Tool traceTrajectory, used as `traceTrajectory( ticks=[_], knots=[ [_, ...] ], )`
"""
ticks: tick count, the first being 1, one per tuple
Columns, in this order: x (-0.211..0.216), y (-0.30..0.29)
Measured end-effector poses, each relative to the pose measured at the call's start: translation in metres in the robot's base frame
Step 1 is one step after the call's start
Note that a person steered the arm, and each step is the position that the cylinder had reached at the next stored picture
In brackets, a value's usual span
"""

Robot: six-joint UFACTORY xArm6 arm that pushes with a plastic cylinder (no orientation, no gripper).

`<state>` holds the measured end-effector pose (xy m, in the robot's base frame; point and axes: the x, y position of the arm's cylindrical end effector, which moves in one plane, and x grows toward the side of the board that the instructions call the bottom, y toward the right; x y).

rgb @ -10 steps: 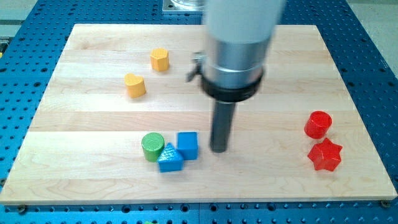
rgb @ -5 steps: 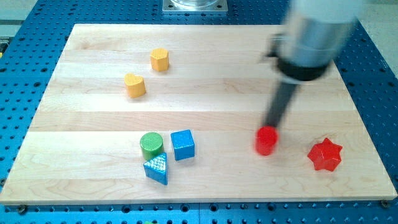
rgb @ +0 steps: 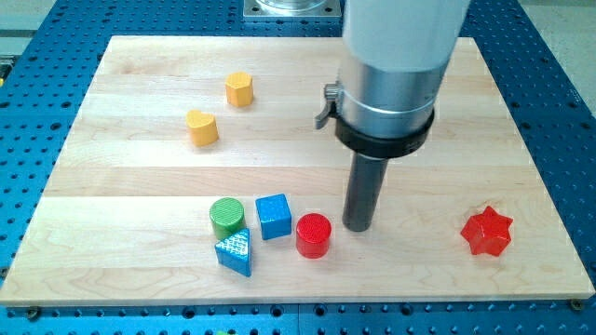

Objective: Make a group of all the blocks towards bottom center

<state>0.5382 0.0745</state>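
**A:** Your tip [rgb: 358,227] sits just to the right of the red cylinder [rgb: 313,235], close beside it; you can't tell whether they touch. No jaws to speak of: you have a bare rod, clamped on nothing.

**B:** Where's the rest of it?

**A:** Left of your tip, past the red cylinder, the blue cube [rgb: 273,216], the green cylinder [rgb: 227,219] and the blue triangular block [rgb: 234,252] sit bunched together near the bottom centre. Well to your right lies the red star [rgb: 487,232]. Up and far to your left are the yellow heart-shaped block [rgb: 201,127] and the yellow hexagonal block [rgb: 239,89].

**B:** How will they push?

**A:** You're probably dealing with light, rigid pieces that slide easily on the wooden board [rgb: 121,186]. Push each through its middle from the side away from the cluster; off-centre, the round one may roll aside and the star may spin.
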Motion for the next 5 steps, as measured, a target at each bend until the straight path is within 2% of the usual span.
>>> traceTrajectory(
  ticks=[1,2,3,4,5],
  knots=[
    [-0.017,0.099],
    [-0.022,0.229],
    [0.014,0.218],
    [0.04,0.068],
    [0.044,-0.053]
  ],
)
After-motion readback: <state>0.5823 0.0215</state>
